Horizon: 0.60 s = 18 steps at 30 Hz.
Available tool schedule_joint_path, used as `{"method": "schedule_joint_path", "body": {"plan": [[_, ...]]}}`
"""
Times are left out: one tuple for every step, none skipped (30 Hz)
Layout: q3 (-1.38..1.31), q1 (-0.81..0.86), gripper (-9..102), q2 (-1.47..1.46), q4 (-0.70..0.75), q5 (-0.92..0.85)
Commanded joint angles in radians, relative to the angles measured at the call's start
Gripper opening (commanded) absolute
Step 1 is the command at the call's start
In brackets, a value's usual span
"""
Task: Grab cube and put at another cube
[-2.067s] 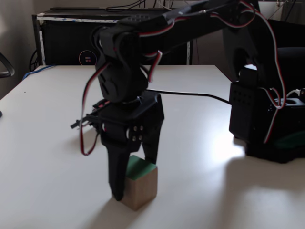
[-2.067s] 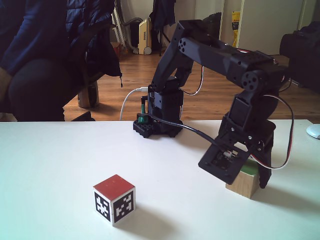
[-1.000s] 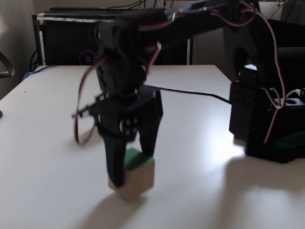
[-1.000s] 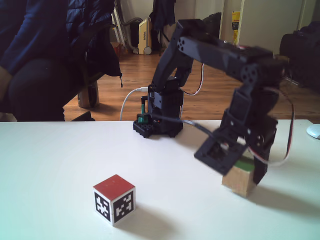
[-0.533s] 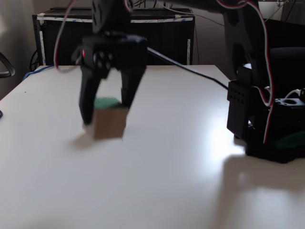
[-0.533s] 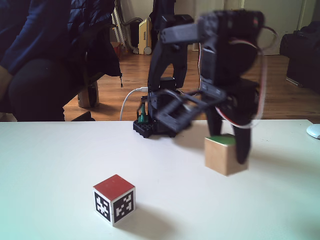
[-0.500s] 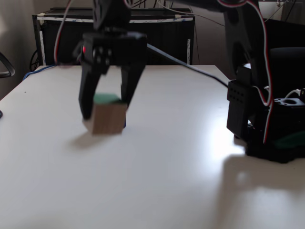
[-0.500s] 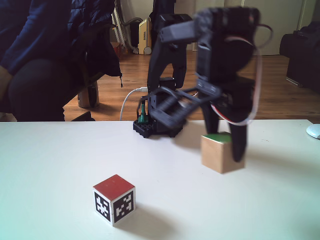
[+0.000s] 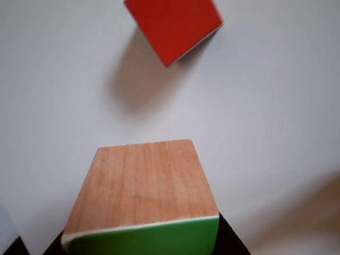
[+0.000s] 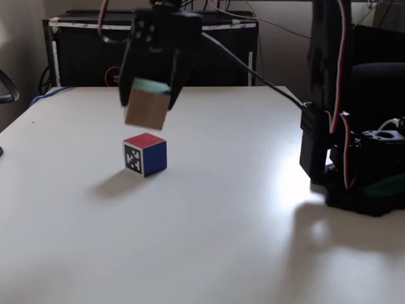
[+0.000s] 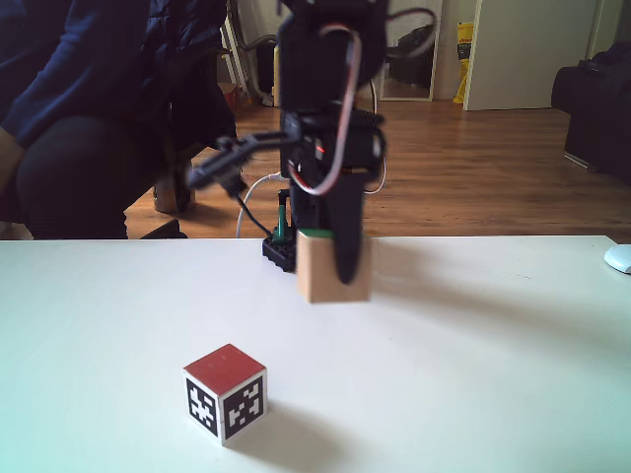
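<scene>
The cube (image 10: 147,109), light wood with a green top face, hangs in the air with my gripper (image 10: 148,104) shut on it. In that fixed view it hovers just above and slightly in front of another cube (image 10: 145,154), which has a red top, a marker face and a blue side and rests on the table. The other fixed view shows the held cube (image 11: 322,268) in the gripper (image 11: 335,276), up and to the right of the red-topped cube (image 11: 225,394). In the other view the wooden cube (image 9: 143,191) fills the lower half and the red cube (image 9: 172,26) lies beyond it.
The arm's black base (image 10: 354,171) stands at the table's right side, with a cable running from it. A black cabinet (image 10: 82,57) sits behind the table. A seated person (image 11: 79,118) is beyond the far edge, and a white object (image 11: 619,258) lies at the right edge.
The gripper lifted the green-topped cube off the table and swung it left and upward. It now hangs to one side of the red-topped cube.
</scene>
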Motion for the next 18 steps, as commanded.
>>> {"method": "schedule_joint_path", "body": {"plan": [[0.032, 0.049, 20, 0.117, -0.005, -0.015], [0.043, 0.063, 20, 0.132, -0.005, -0.017], [0.049, 0.078, 20, 0.141, -0.005, -0.014], [0.052, 0.094, 20, 0.147, -0.005, -0.008], [0.051, 0.107, 20, 0.147, 0.002, -0.003], [0.049, 0.121, 20, 0.144, 0.006, 0.003], [0.049, 0.135, 20, 0.141, 0.008, 0.008], [0.048, 0.147, 20, 0.138, 0.009, 0.012], [0.044, 0.160, 20, 0.133, 0.009, 0.015], [0.040, 0.170, 20, 0.129, 0.012, 0.018], [0.038, 0.181, 20, 0.124, 0.012, 0.018], [0.032, 0.192, 20, 0.120, 0.012, 0.018], [0.028, 0.201, 20, 0.112, 0.012, 0.020], [0.021, 0.209, 20, 0.106, 0.012, 0.015], [0.011, 0.219, 20, 0.098, 0.012, 0.014], [-0.002, 0.230, 20, 0.089, 0.012, 0.014], [-0.017, 0.241, 20, 0.077, 0.012, 0.014], [-0.029, 0.252, 19, 0.066, 0.012, 0.014]]}}
